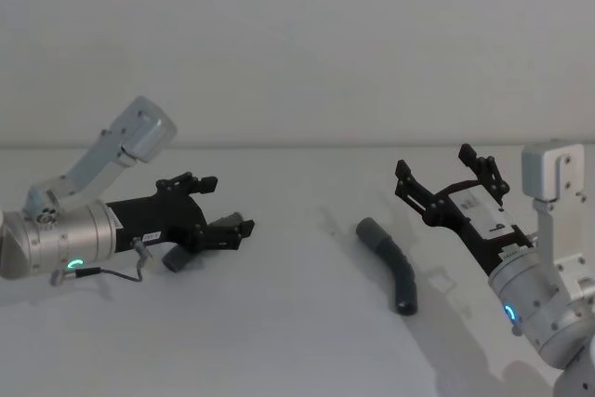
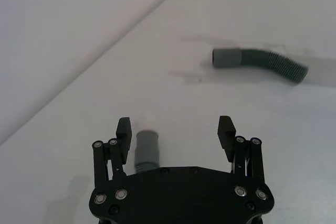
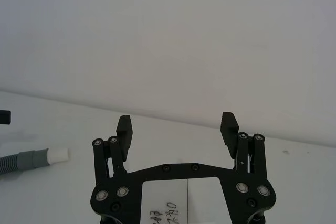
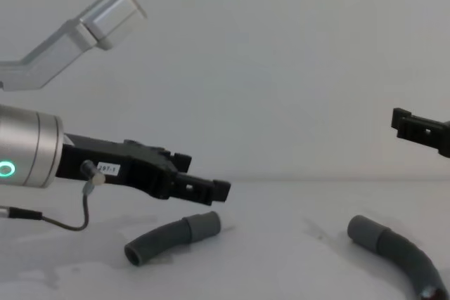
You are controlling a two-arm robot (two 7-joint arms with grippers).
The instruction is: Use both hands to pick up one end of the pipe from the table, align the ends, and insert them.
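At the left, the left gripper (image 1: pixel 223 204) reaches in low over the white table (image 1: pixel 297 350). Its silver wrist shows a green ring light (image 1: pixel 74 264), and a thin grey cable (image 1: pixel 119 272) loops beneath it. Its fingers are spread wide and hold nothing. Directly under it lies the short hose piece (image 4: pixel 165 238). In the head view the gripper's body covers most of that piece, leaving a dark stub showing below the fingers. The chest view shows the whole curved piece resting on the table, with the gripper above it and apart from it. In the left wrist view the short piece's cuff (image 2: pixel 146 149) sits within the spread, just beside one finger (image 2: pixel 124 129) and well apart from the other. Farther right, well apart from the short piece, the longer hose piece (image 1: pixel 398 271) lies flat and curved on the table. The longer piece's cuff (image 1: pixel 372 231) is at the end turned toward the left gripper and the far side of the table. At the far right the right gripper (image 1: pixel 437 163) is held up above the table, just to the right of the longer piece and not touching it. Its fingers are spread apart and empty, and a white label (image 3: pixel 178 198) sits on its black body. A plain pale wall (image 1: pixel 297 44) stands behind the table.
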